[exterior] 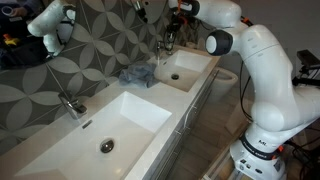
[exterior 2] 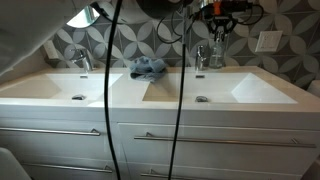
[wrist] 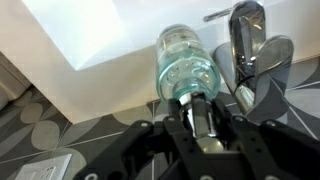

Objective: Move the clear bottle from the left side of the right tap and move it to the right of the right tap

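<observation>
gripper (wrist: pixel 203 113) closed on the cap of clear bottle (wrist: pixel 186 62). chrome tap (wrist: pixel 247 45) just beside the bottle, ahead of the fingers.

White vanity top (exterior 2: pixel 125 90), 2 basins; blue cloth (exterior 2: pixel 148 68) btwn them; right tap (exterior 2: pixel 201 55) at back edge.

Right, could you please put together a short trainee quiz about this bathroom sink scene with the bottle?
1. True or false: the blue cloth lies inside a basin.
2. Which end of the clear bottle is the tool at? A) base B) cap C) middle
3. Fill in: the shiny metal object beside the bottle in the wrist view is a ____.

Key: 1 false, it lies on the counter; 2 B; 3 tap.
</observation>
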